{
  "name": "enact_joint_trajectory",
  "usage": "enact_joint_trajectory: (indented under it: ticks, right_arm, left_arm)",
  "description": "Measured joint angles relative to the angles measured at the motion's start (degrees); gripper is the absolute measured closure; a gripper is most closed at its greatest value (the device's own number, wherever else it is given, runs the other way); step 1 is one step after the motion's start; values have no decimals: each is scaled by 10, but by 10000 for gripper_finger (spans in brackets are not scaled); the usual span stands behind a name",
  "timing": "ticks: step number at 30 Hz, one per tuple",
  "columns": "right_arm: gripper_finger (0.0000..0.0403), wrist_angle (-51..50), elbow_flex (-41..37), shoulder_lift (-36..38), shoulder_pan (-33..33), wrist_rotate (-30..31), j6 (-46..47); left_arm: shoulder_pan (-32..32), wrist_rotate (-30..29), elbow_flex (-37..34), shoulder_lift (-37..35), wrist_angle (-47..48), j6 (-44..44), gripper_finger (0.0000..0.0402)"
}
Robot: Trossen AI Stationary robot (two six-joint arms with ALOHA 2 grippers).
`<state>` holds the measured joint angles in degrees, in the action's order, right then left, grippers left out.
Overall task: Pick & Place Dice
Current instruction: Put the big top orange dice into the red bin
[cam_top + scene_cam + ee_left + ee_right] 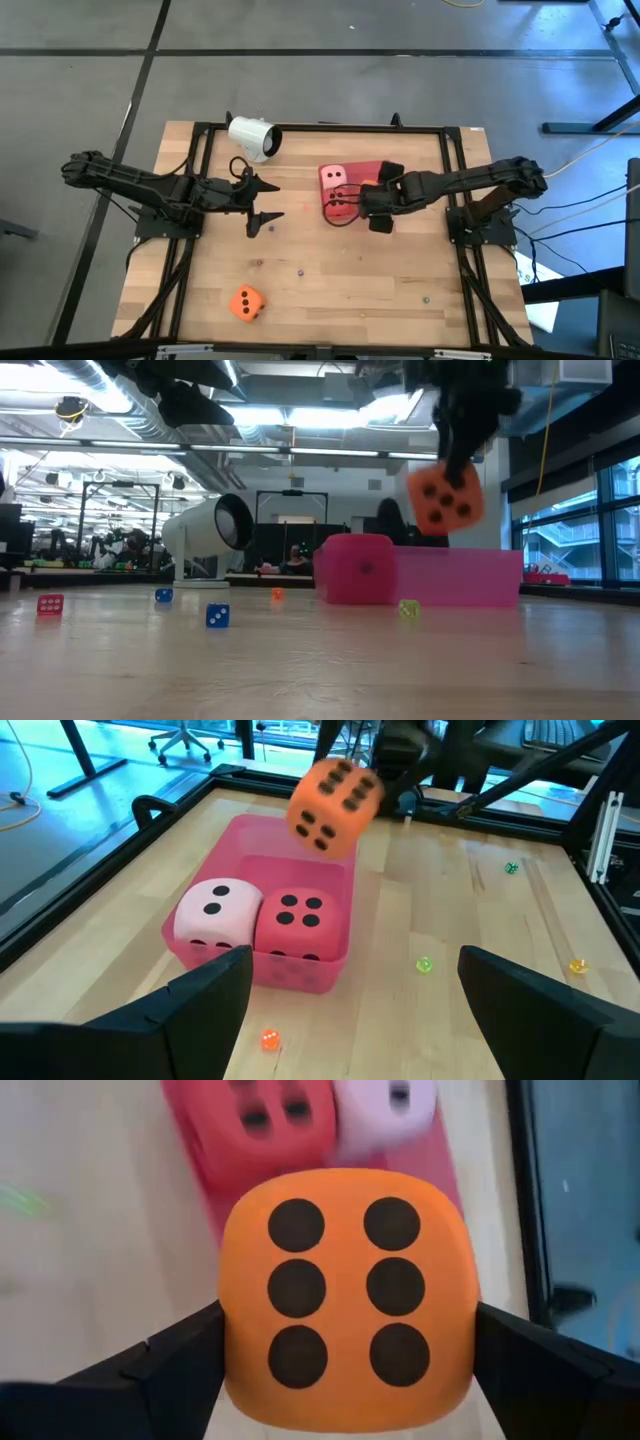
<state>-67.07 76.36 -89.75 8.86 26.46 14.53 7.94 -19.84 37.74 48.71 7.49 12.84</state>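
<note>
My right gripper (352, 203) is shut on an orange die (345, 1295), held in the air over the pink-red tray (335, 870); the die's six-pip face is toward the wrist camera. A pale pink die (218, 910) and a red die (298, 920) sit side by side on the tray's floor at its near-left end. A second orange die (246, 303) rests on the table near the front edge. My left gripper (350, 1005) hangs open above the table left of the tray, with nothing between its fingers. My right gripper pinches the orange die by two opposite side faces (235, 1330), one finger on each. The fingers slant down from the table's right side. The die (445, 498) hangs lifted clear, slightly tilted, above the tray.
A white lamp stands at the back, left of the tray. Several tiny coloured dice lie scattered on the wood, among them a blue one (217, 616) and a green one (424, 964). A black frame (200, 130) borders the table.
</note>
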Motion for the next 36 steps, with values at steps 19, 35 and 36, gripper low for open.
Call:
enact_joint_trajectory:
  ticks: [19,35,36]
  right_arm:
    - [39,224,-106,0,-118,-64,-301]
    - [39,307,-105,0,-309,-315,-408]
    - [39,307,-105,-1,-316,-324,-412]
  left_arm:
    - [0,-58,0,0,-30,-2,54]
    - [-4,-62,0,49,-56,-106,54]
    - [-7,-63,0,59,-68,-113,54]
